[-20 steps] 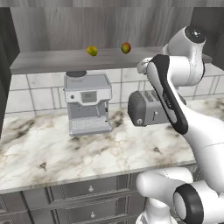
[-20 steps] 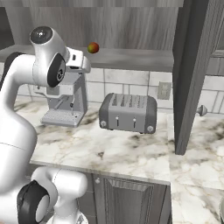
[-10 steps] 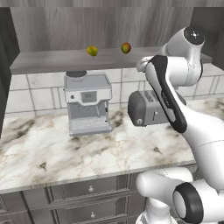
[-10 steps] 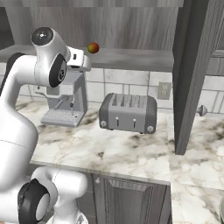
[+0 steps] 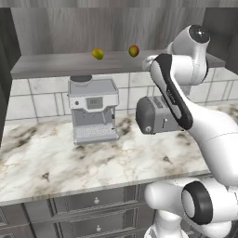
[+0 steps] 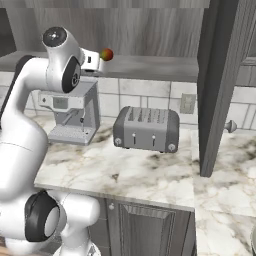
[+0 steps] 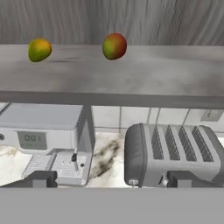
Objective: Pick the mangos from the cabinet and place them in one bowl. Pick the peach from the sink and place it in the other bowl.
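Observation:
Two mangos lie on the cabinet shelf [image 7: 144,74]: a yellow-green one [image 7: 39,49] [image 5: 97,54] on the left and a red and green one [image 7: 114,46] [image 5: 134,50] [image 6: 106,54] to its right. My gripper [image 7: 112,180] [image 6: 98,59] hangs open in front of the shelf edge, just below the red and green mango and apart from it, with nothing between its fingers. The cabinet's tall plank door [image 6: 220,85] stands open on the right. The peach, the sink and both bowls are out of view.
Below the shelf, a grey coffee machine [image 5: 93,109] [image 6: 70,112] and a grey toaster [image 5: 155,115] [image 6: 146,129] stand on the marble counter [image 5: 69,162]. Panelled drawers [image 5: 93,209] run under the counter's front edge.
My hand has risen slightly toward the shelf edge. The mangos have not moved.

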